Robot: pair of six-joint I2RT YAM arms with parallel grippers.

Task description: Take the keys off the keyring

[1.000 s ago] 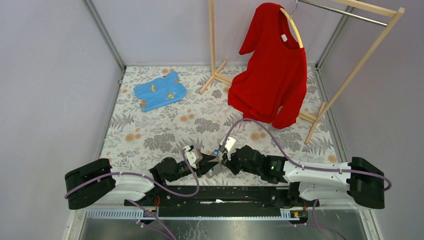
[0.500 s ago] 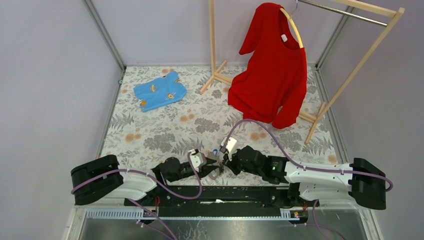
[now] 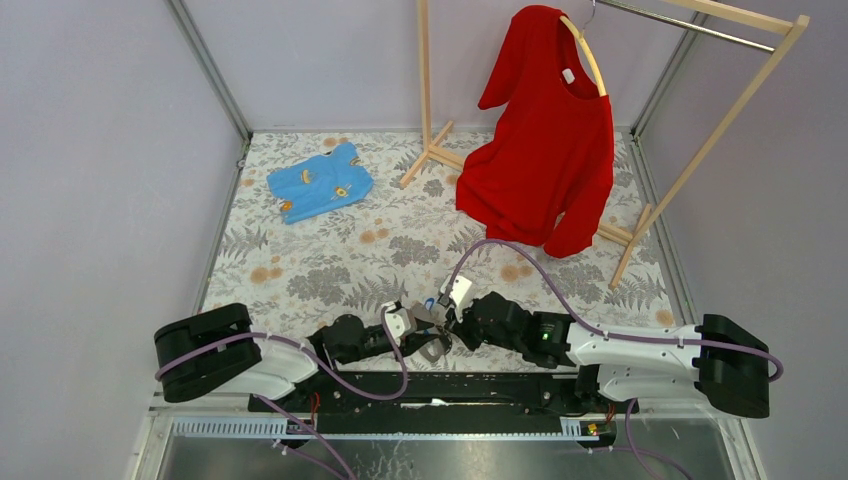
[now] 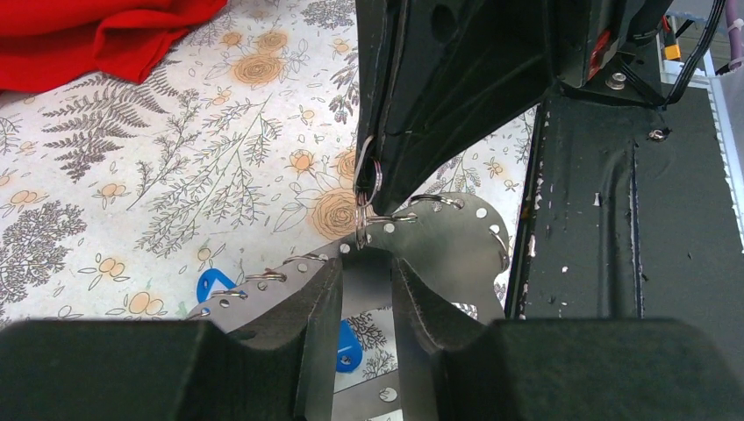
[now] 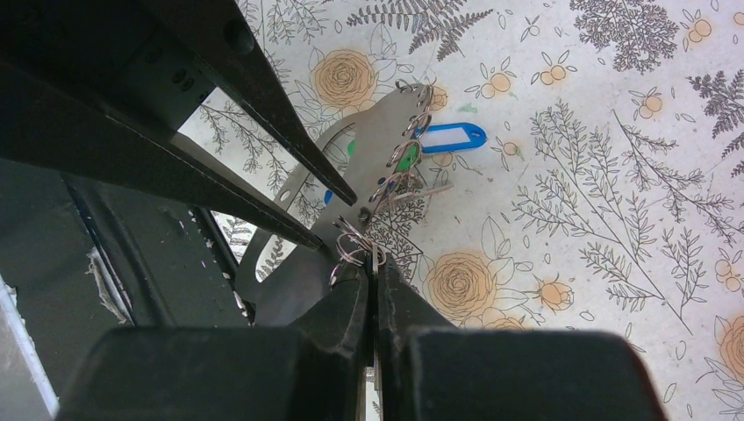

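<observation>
The keyring is a grey metal plate (image 4: 456, 232) with holes and several small split rings along its edge; it also shows in the right wrist view (image 5: 351, 167). My left gripper (image 4: 364, 259) is part open at the plate, a strip of it between the fingers. My right gripper (image 5: 373, 263) is shut on a small split ring (image 5: 349, 246) at the plate's edge. Blue tags (image 4: 211, 282) lie under the plate, and one blue tag (image 5: 452, 138) and a green one (image 5: 405, 158) are at its far end. In the top view both grippers meet at the table's near edge (image 3: 437, 326).
The black base rail (image 4: 605, 219) runs right beside the plate. A red shirt (image 3: 545, 150) hangs on a wooden rack (image 3: 700, 130) at the back right. A blue garment (image 3: 320, 182) lies at the back left on the floral cloth (image 3: 330, 270).
My left gripper has come down and turned a little, and the plate has shifted with it. The right arm has barely moved.
</observation>
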